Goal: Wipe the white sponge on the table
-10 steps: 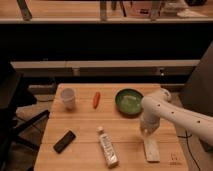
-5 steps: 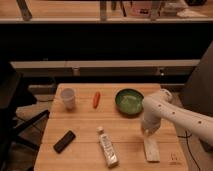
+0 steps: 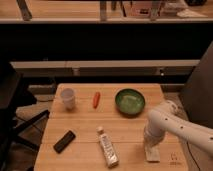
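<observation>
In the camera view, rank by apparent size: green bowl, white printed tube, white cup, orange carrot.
1. Round green bowl
2. Long white printed tube, though it lies nearer the camera
3. White cup
4. Small orange carrot

The gripper is down at the flat white sponge.

No text, label, brand or number can be read anywhere in the scene. The long white tube [image 3: 107, 147] near the middle of the table [image 3: 80, 120] carries some print, but no letter of it can be made out. Near the right edge of the table, just right of the white sponge [image 3: 152, 153], sits a small dark mark [image 3: 173, 156] — it is not legible either. The gripper [image 3: 150, 142] comes down at the near right, over the far end of the sponge, and bears no readable marking.
</observation>
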You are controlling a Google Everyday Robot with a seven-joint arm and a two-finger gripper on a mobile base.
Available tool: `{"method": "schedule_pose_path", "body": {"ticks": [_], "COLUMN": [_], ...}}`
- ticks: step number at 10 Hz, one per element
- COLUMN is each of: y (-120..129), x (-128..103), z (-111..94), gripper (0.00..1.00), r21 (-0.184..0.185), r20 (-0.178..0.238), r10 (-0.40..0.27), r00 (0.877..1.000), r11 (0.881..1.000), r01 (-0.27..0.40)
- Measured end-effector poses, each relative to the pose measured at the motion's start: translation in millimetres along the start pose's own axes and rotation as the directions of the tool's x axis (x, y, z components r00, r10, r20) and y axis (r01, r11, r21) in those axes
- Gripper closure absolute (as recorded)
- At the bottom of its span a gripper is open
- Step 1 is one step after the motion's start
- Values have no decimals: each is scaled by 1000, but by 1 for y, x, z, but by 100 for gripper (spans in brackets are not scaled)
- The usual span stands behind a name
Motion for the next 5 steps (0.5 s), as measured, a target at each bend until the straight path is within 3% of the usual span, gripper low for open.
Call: {"method": "schedule_pose_path", "body": {"ticks": [2, 5], "y": [2, 12], "x": [-3, -6], "z": [1, 1], "gripper": [20, 20], "r21": [17, 42], "r20": [-8, -15], "r10": [-25, -6], "r00": [1000, 1000], "r11": [1000, 999], "r01": [25, 6]}}
